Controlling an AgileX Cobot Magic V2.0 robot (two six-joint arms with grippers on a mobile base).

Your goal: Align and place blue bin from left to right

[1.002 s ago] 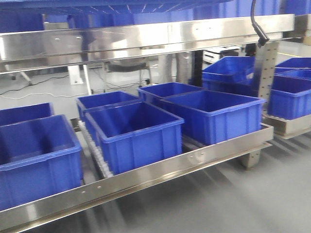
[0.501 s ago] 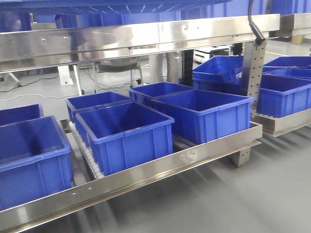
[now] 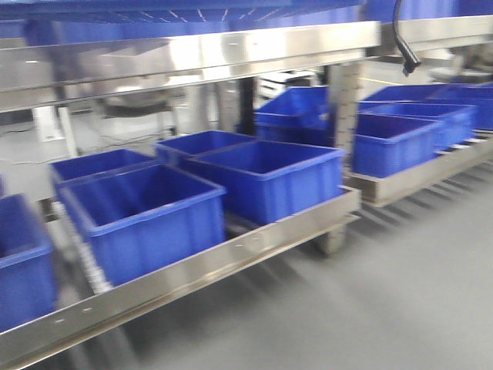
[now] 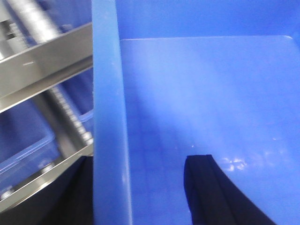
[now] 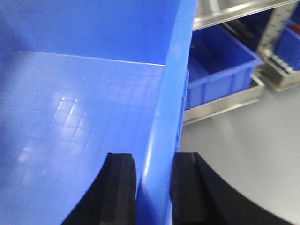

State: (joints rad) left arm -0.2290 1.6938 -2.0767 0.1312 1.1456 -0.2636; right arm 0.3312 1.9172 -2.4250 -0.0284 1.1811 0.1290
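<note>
The blue bin (image 4: 197,93) fills both wrist views; its grid-marked floor is empty. In the left wrist view my left gripper (image 4: 143,159) straddles the bin's left wall (image 4: 110,117), one dark finger (image 4: 70,197) outside and the other finger (image 4: 215,197) inside. In the right wrist view my right gripper (image 5: 152,157) is shut on the bin's right wall (image 5: 171,93), with black pads (image 5: 121,187) pressed on both sides. Neither gripper shows in the front view.
A steel roller rack (image 3: 231,254) holds several darker blue bins (image 3: 146,216) (image 3: 269,177). Its steel upper shelf (image 3: 192,54) runs overhead. To the right, a second rack (image 3: 416,173) carries more blue bins (image 3: 400,139). Grey floor (image 3: 385,293) lies in front. A black cable (image 3: 404,46) hangs at the top right.
In the front view the rack and its bins have slid leftward and blurred. The left-hand bin is now mostly out of frame and the second rack shows more.
</note>
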